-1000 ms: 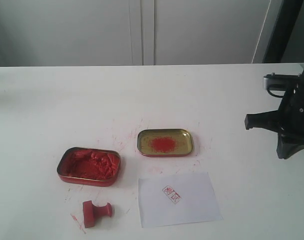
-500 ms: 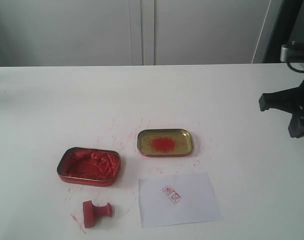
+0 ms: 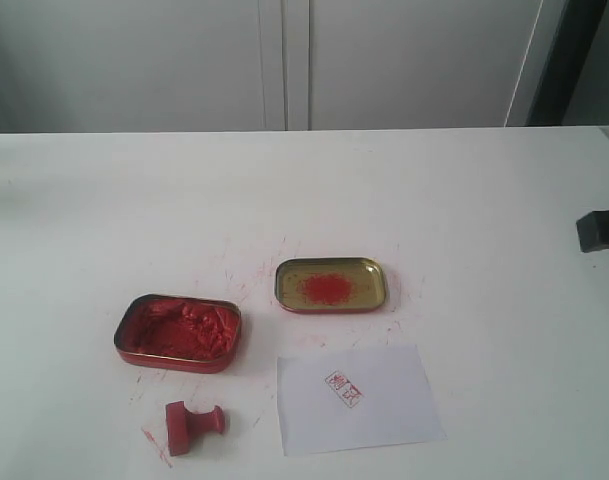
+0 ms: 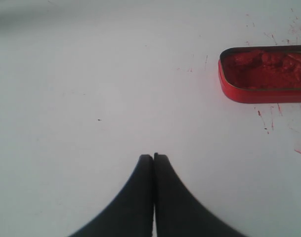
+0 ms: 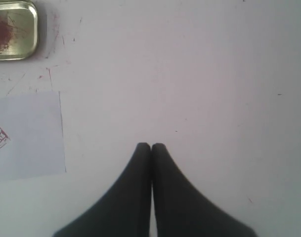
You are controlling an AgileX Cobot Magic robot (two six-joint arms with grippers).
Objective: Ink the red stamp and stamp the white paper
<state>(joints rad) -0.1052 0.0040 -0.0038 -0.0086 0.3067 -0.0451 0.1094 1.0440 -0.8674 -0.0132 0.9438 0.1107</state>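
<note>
White desk (image 3: 434, 200), things unmoved; right arm (image 3: 601, 232) has withdrawn to the edge. Right gripper (image 5: 151, 146) and left gripper (image 4: 153, 156) sit pressed together, empty. Red stamp (image 3: 192, 425) lies well apart from both; white paper (image 3: 359, 398) nearer the right gripper.

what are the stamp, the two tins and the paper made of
Stamp: likely plastic, matte red, moulded knob.
Red tin: seemingly painted metal, thin glossy wall.
Gold tin: metal, shiny brassy inside reflecting light.
Paper: thin matte white sheet, lying flat.

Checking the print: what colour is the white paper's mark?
Red mark on white paper; exterior view.
</note>
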